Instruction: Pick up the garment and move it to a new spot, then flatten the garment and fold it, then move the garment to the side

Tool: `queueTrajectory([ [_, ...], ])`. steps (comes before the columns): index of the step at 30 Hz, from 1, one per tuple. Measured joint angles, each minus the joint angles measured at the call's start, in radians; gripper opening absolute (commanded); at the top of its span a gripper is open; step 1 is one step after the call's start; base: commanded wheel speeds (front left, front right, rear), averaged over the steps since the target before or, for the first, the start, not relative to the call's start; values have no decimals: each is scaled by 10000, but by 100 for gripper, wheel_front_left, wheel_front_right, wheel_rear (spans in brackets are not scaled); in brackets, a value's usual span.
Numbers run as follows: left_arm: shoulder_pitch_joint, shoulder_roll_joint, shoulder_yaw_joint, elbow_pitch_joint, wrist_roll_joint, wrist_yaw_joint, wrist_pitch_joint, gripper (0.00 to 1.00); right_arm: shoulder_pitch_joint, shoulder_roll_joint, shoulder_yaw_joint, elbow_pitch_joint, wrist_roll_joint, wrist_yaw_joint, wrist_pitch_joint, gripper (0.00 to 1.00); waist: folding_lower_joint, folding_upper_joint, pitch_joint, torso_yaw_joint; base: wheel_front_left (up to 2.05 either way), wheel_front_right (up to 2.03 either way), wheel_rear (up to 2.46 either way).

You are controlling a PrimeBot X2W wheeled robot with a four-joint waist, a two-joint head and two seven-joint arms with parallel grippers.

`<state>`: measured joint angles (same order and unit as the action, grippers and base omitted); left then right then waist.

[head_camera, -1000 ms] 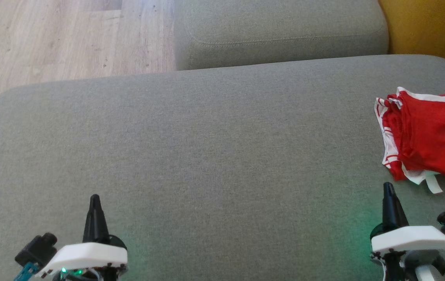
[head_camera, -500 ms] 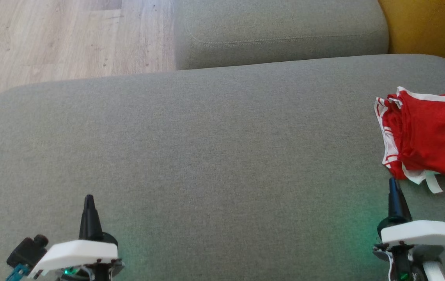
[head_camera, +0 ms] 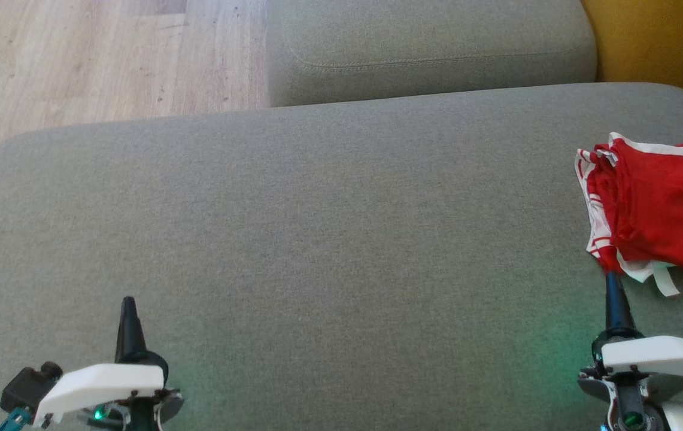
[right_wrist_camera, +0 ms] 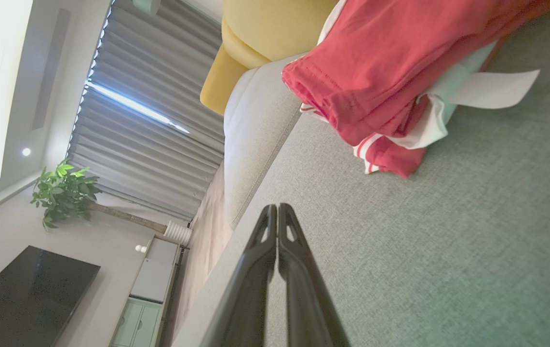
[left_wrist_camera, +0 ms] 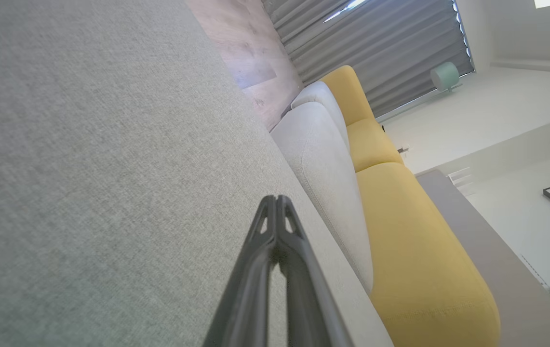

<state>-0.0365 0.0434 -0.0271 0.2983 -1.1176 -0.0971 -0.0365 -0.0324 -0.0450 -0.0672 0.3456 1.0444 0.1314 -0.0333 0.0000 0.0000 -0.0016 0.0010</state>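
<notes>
Red garment (head_camera: 658,209) is laid at cushion (head_camera: 317,227) right end. Left gripper (head_camera: 128,301) and right gripper (head_camera: 612,281) are seen closed, empty.

Left claw (head_camera: 128,302) and right claw (head_camera: 612,278) are black, white-cased.

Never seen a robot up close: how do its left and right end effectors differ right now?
The right end effector points at the near corner of the red garment, close but not touching; the left end effector has bare grey cushion ahead. The left end effector's tip sits lower in the head view than the right's. Both are shut and empty.
</notes>
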Motion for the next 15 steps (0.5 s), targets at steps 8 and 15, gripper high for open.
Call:
queueTrajectory([
  [8, -1, 0, 244, -13, -874, -15, 268, 0, -2, 0, -86, -105, 999, 0, 253, 0, 0, 0, 8, -2, 0, 0, 0],
  [15, -3, -2, 337, -58, -1643, -65, 479, 0, -38, 0, -188, -215, 1877, 0, 445, 0, 0, 0, 16, -3, 0, 0, 0],
])
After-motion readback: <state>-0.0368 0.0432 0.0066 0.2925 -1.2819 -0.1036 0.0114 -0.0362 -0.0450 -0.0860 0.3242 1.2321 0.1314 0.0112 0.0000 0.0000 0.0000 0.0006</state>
